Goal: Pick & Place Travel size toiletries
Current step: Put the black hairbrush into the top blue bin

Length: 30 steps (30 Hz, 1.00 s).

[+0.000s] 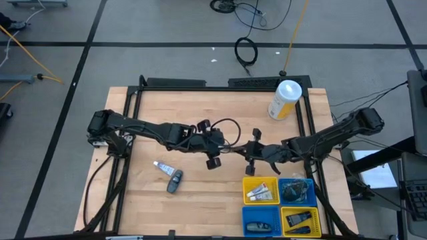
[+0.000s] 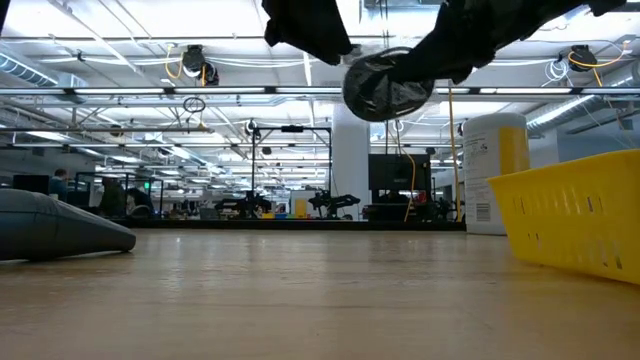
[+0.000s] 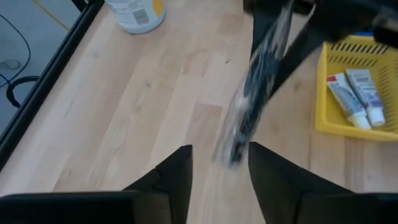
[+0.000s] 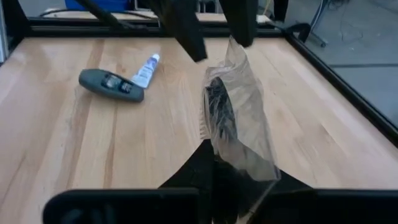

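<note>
A greyish round piece in clear wrap point(image 4: 224, 115) hangs in the air above the middle of the table, also seen in the low view point(image 2: 388, 85). My right gripper point(image 4: 214, 171) reaches in from the table's right and is shut on it. My left gripper point(image 3: 219, 158) comes from the left and is open, with its fingers on either side of the wrap's other end point(image 3: 235, 146). A dark grey oblong piece point(image 1: 175, 181) and a small white tube point(image 1: 162, 167) lie flat on the table's left half. My right gripper pinches the clear wrap at one end point(image 4: 239, 158) between its two fingers, coming nearly level from the table's right. The round piece stands out beyond the fingertips, lifted well clear of the table. My left gripper: whether a finger point(image 3: 261, 165) brushes the wrap I cannot tell.
Two yellow bins point(image 1: 248, 181) point(image 1: 285, 212) and two blue bins point(image 1: 311, 193) point(image 1: 245, 215) sit at the near right; the far yellow one holds white tubes point(image 3: 354, 99). A large white-and-yellow canister point(image 1: 285, 99) stands at the far right. A black frame point(image 1: 200, 85) edges the table.
</note>
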{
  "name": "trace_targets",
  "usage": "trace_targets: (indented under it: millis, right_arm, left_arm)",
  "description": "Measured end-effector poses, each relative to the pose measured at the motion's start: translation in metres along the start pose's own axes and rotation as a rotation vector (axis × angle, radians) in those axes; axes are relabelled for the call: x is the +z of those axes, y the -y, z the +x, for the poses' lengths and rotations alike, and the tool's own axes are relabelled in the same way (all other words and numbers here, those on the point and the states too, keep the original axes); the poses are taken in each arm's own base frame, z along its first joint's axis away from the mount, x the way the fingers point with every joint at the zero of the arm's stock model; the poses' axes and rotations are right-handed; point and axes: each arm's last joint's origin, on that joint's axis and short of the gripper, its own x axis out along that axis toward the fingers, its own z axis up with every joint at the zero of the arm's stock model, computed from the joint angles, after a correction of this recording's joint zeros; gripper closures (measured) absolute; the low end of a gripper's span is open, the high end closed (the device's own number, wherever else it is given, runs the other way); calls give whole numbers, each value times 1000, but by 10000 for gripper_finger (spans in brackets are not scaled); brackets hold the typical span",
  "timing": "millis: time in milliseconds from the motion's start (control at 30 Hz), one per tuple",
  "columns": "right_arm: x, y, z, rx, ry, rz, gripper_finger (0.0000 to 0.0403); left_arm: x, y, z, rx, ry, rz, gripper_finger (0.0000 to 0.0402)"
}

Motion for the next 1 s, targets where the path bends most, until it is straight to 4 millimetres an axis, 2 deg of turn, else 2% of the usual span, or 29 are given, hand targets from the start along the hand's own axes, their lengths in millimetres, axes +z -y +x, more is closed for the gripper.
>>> trace_targets:
  millis: [200, 433, 733, 1000]
  right_arm:
    - [-2, -2, -17, 53, -59, 18, 381]
    - [-5, -7, -50, 247, -162, 74, 381]
    - [-8, 0, -91, 482, -319, 204, 381]
    - [-17, 7, -112, 623, -572, 373, 381]
  left_arm:
    - [-4, -2, 0, 12, -45, 6, 232]
    - [-8, -3, 0, 23, -85, 7, 231]
    - [-9, -3, 0, 24, -88, 0, 231]
    - [-9, -3, 0, 24, -88, -1, 231]
